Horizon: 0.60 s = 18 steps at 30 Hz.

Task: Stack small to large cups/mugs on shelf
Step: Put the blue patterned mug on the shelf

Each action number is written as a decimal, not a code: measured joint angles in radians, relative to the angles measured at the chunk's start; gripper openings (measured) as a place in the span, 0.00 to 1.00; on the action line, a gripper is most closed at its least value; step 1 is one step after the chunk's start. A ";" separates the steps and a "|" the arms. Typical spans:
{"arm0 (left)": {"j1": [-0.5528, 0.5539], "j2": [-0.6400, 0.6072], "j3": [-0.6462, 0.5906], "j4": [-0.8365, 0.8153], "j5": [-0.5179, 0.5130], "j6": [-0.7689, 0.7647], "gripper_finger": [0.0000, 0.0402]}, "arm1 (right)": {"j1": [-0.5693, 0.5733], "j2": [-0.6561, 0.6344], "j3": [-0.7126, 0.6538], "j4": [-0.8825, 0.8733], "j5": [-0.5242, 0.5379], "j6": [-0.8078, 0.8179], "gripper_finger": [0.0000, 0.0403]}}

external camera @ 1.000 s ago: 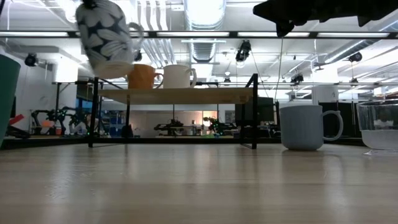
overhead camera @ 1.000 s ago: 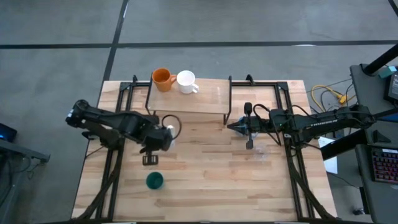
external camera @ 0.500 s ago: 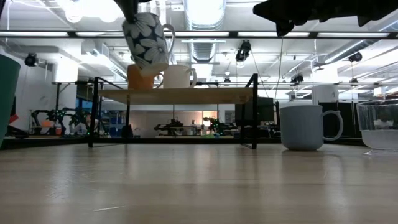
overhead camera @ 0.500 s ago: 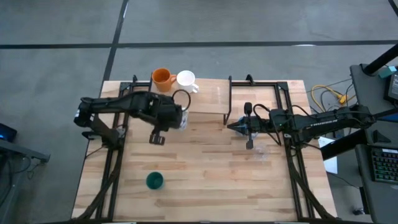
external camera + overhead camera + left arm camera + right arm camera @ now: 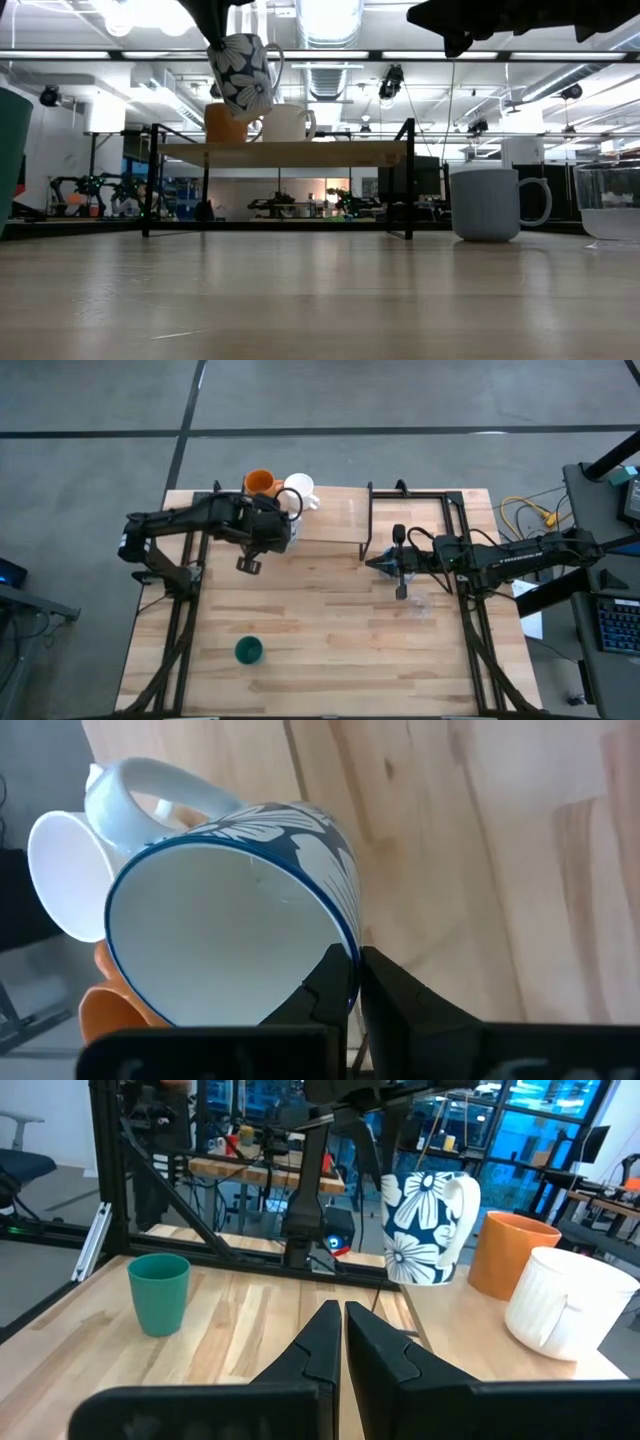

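The floral mug [image 5: 243, 76] – white w/ dark blue flower markings – is held in the air by the left gripper [image 5: 352, 982], whose fingers are pinched shut on the mug's rim, one inside, one outside. In the low view the mug hangs tilted above the shelf [image 5: 283, 153], near its left end, clear of the board. From above, the left gripper [image 5: 268, 532] is seen over the shelf's front edge, just in front of the orange mug [image 5: 262, 483] and white mug [image 5: 299, 489].

Orange mug [image 5: 226, 124] and white mug [image 5: 287, 123] are stood side by side on the shelf top, close together; whether touching cannot be told. Both are also seen beyond the held mug in the left wrist view – white mug [image 5: 66, 872], orange mug [image 5: 115, 1005].

The right gripper [image 5: 385, 563] is held above the table just right of the shelf [image 5: 330, 520], fingers closed together w/ nothing between them, as the right wrist view [image 5: 334, 1342] shows.

Still on the table [image 5: 330, 640]: green cup [image 5: 248, 651] near the front left, well apart from the shelf; light blue mug [image 5: 495, 203] and clear glass [image 5: 610, 201] at the right side, near each other. Green cup [image 5: 160, 1293] is upright.
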 joint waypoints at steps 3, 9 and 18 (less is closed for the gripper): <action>0.020 -0.003 -0.001 0.000 -0.003 0.009 0.00 | 0.000 0.000 0.000 0.000 0.000 0.000 0.03; 0.052 -0.020 -0.011 0.000 -0.011 0.027 0.00 | 0.000 0.000 0.000 0.000 0.000 -0.002 0.03; 0.068 -0.021 -0.023 0.001 -0.009 0.030 0.00 | 0.000 0.000 0.000 0.001 0.000 -0.004 0.03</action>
